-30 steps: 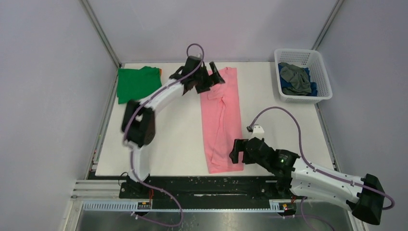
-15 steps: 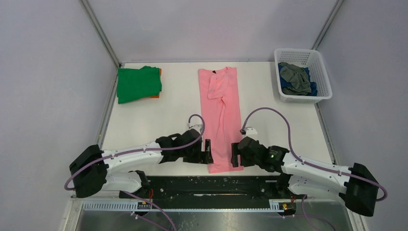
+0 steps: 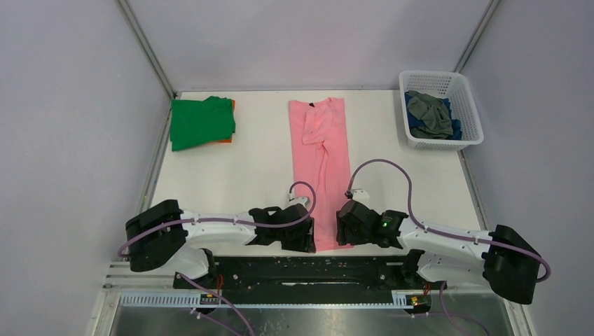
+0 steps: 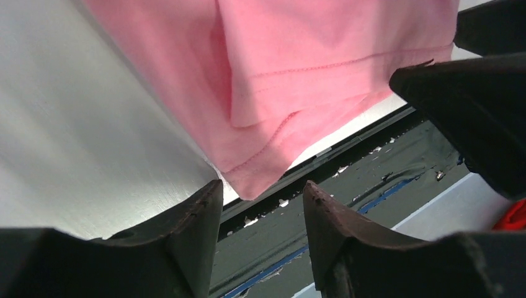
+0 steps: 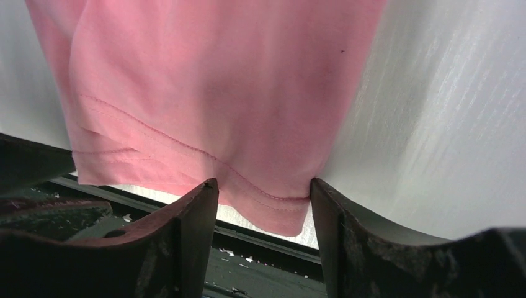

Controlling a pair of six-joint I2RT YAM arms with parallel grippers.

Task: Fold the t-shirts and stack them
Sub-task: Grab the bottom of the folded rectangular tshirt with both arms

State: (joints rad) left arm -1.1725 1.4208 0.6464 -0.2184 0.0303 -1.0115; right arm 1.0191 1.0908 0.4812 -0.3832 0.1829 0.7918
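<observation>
Top external: your left claw (image 3: 308,235) has joined your right claw (image 3: 341,228) at the near hem of the pink t-shirt (image 3: 326,150); both half-open, clamping nothing.

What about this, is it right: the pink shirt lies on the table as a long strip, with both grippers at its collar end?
No. The left gripper and right gripper are at the hem end of the pink shirt, as the top view shows.

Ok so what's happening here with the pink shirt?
Both arms are at the pink t-shirt, which lies folded into a long strip. The left end effector and the right end effector each sit at a near hem corner, jaws apart around the cloth, not clamped yet. A green shirt lies on an orange one far left; grey and blue ones sit in the basket.
</observation>
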